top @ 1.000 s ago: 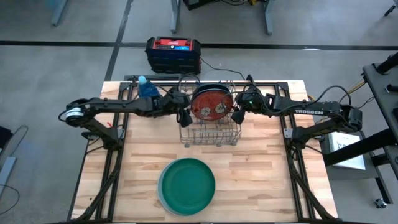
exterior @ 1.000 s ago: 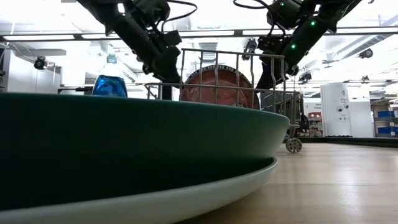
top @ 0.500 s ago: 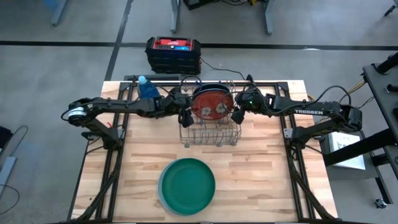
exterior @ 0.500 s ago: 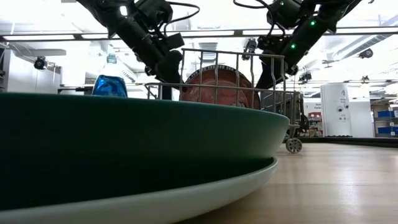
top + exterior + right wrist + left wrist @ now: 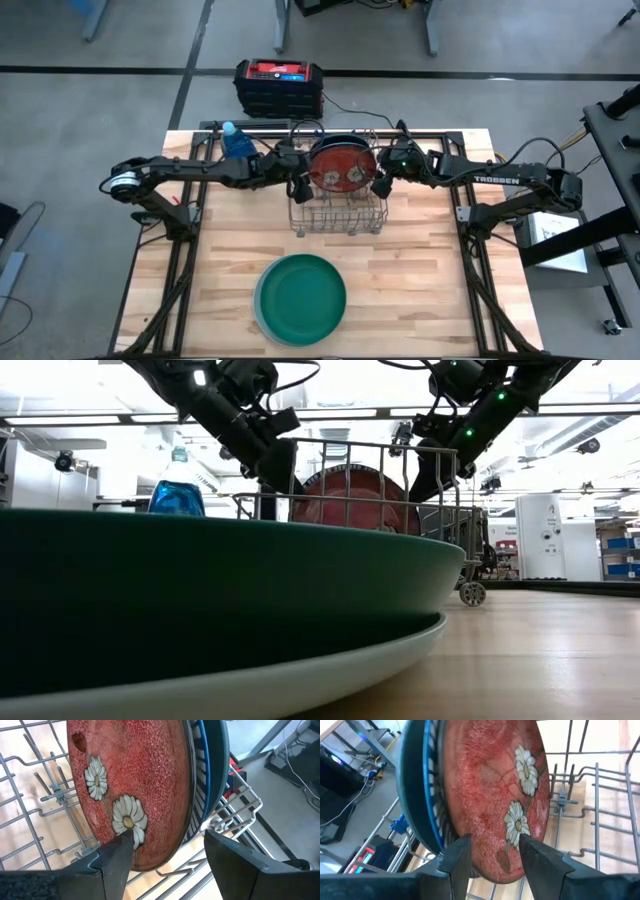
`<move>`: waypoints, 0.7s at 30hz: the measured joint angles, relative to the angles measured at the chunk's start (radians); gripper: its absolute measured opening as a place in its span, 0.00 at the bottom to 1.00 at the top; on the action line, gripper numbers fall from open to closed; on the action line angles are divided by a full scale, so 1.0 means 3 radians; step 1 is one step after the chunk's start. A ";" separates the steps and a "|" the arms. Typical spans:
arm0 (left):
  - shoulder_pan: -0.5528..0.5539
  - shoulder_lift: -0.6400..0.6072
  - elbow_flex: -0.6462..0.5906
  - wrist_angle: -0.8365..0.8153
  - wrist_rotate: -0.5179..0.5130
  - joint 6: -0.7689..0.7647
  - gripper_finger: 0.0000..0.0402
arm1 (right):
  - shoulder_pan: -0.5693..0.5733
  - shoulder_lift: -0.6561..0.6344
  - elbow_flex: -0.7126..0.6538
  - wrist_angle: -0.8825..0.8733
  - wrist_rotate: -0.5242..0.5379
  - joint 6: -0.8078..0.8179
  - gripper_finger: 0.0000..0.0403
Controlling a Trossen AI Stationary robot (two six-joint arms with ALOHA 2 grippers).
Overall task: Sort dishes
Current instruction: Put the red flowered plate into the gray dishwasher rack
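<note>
A red plate with pale flowers (image 5: 340, 167) stands on edge in the wire rack (image 5: 335, 215), its lower rim in the rack. Behind it stand a striped plate (image 5: 432, 810) and a dark teal plate (image 5: 412, 785). My left gripper (image 5: 494, 842) is open at the red plate's left rim, one finger before its face and one behind it. My right gripper (image 5: 167, 837) is open at the right rim, one finger before the red face and the other beyond the teal plate (image 5: 217, 770). Near the table's front edge a dark green plate (image 5: 300, 298) lies on a paler one.
A blue bottle (image 5: 233, 140) stands at the far edge, left of the rack. A black and red box (image 5: 279, 86) sits on the floor beyond the table. Bare wood lies left and right of the stacked plates.
My left gripper has rolled a little at the wrist while staying at the red plate's left rim. The plates in the rack have kept their places.
</note>
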 joint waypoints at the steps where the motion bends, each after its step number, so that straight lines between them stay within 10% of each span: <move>1: -0.0001 0.0003 0.0000 -0.0004 0.0001 0.0027 0.39 | 0.0000 0.0000 0.0000 -0.0001 -0.0007 -0.0001 0.59; 21: 0.0018 0.0144 0.0000 0.0065 0.0034 0.0118 0.39 | -0.0003 0.0000 0.0000 0.0013 -0.0250 -0.0063 0.54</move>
